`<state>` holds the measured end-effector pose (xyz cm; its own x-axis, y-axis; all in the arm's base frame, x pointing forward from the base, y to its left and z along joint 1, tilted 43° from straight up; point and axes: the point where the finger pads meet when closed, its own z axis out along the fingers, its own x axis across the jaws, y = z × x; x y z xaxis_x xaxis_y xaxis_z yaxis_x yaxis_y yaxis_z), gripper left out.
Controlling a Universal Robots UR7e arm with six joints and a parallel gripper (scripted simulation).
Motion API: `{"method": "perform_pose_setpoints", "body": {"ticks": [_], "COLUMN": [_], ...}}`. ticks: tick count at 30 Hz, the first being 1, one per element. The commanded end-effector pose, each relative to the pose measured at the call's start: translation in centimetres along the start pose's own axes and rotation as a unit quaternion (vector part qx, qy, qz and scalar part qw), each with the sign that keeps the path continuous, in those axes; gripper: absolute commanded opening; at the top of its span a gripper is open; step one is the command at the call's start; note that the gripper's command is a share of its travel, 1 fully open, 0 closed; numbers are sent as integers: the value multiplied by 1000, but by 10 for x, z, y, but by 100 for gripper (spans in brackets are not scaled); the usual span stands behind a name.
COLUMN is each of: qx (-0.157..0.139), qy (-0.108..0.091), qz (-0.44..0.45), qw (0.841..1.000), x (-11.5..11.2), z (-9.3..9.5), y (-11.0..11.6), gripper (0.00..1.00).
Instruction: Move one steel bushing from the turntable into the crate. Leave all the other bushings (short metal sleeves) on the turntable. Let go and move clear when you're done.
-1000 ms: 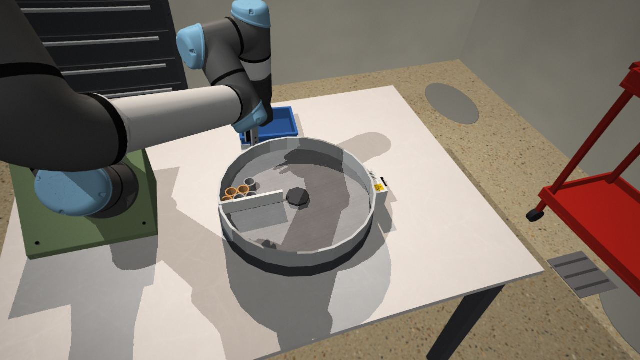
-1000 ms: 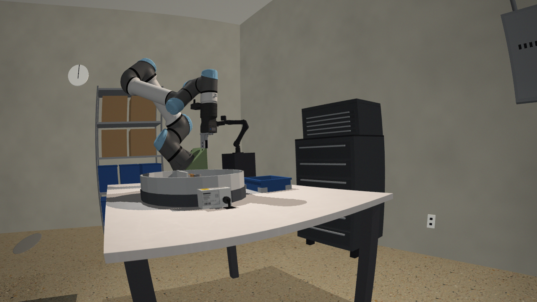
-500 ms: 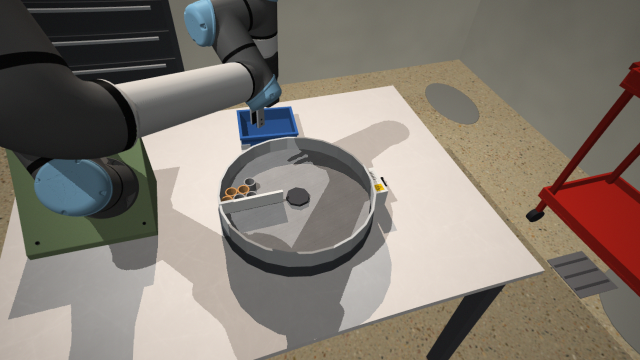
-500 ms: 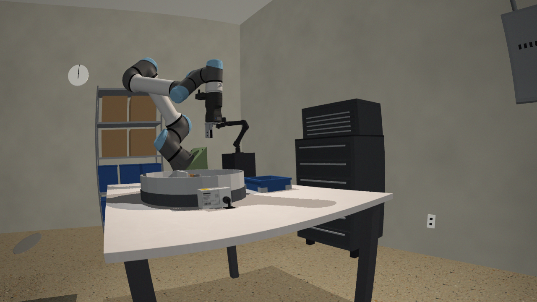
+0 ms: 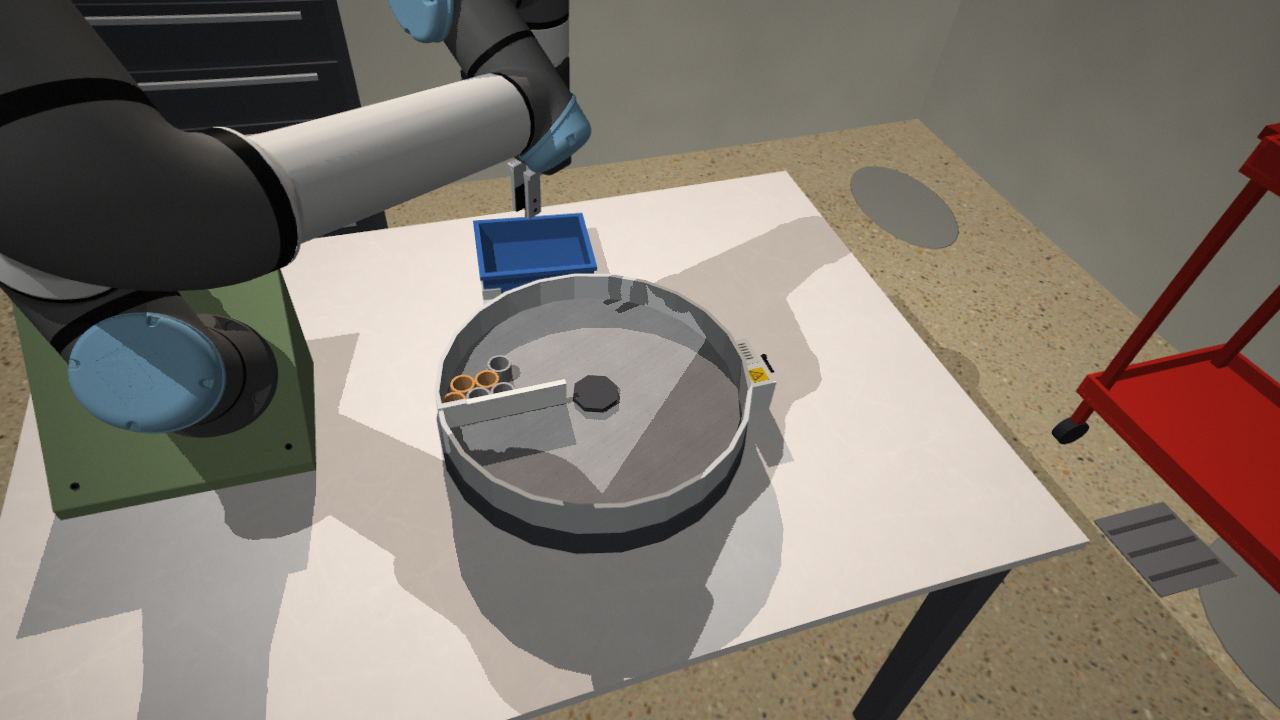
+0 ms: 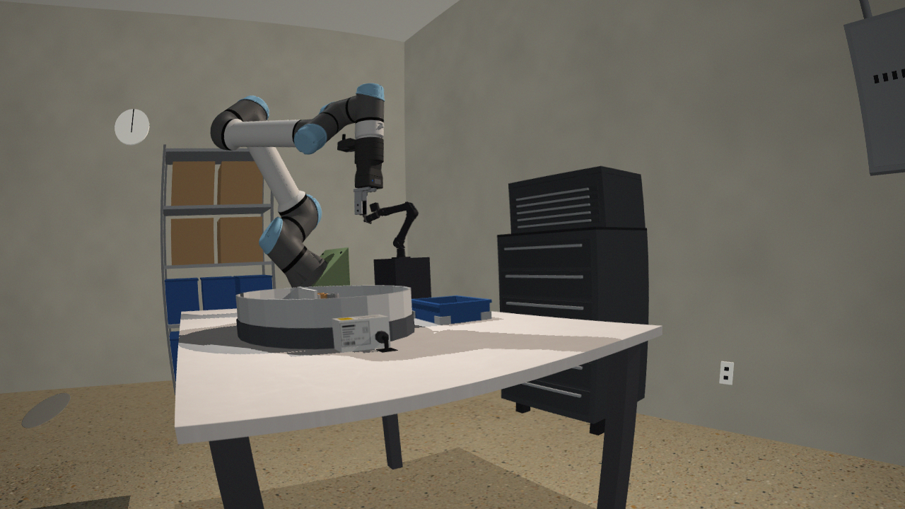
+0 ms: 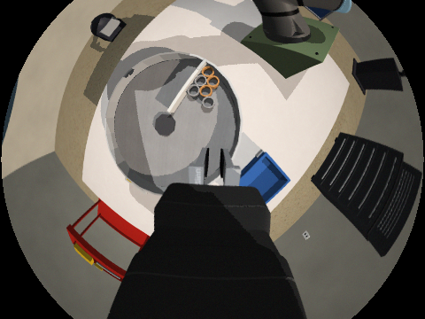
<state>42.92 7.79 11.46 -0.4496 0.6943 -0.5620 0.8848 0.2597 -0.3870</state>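
Hovering high above the turntable's edge beside the blue crate (image 5: pixel 535 246), the fingers (image 5: pixel 525 191) stand partly closed and empty — bushings (image 5: pixel 479 382) sit on the turntable (image 5: pixel 626 514).

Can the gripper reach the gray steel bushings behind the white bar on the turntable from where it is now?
Probably yes. The gripper hangs high over the turntable's edge beside the blue crate, holding nothing. The steel bushings stand open from above beside the white bar, but copper-colored bushings crowd them closely.
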Motion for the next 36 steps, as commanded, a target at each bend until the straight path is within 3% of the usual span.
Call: {"method": "perform_pose_setpoints", "body": {"ticks": [1,7,12,24,29,36], "qx": [2,2,2,2,1,1], "qy": [0,0,0,0,0,0], "qz": [1,1,0,0,0,0], "qw": [1000,1000,1000,1000,1000,1000], "x": [0,0,3,3,6,6], "z": [-9,-9,-56,-56,-103,-103], "y": [6,6,35,35,63,63], "gripper": [40,40,40,40,40,40]}}
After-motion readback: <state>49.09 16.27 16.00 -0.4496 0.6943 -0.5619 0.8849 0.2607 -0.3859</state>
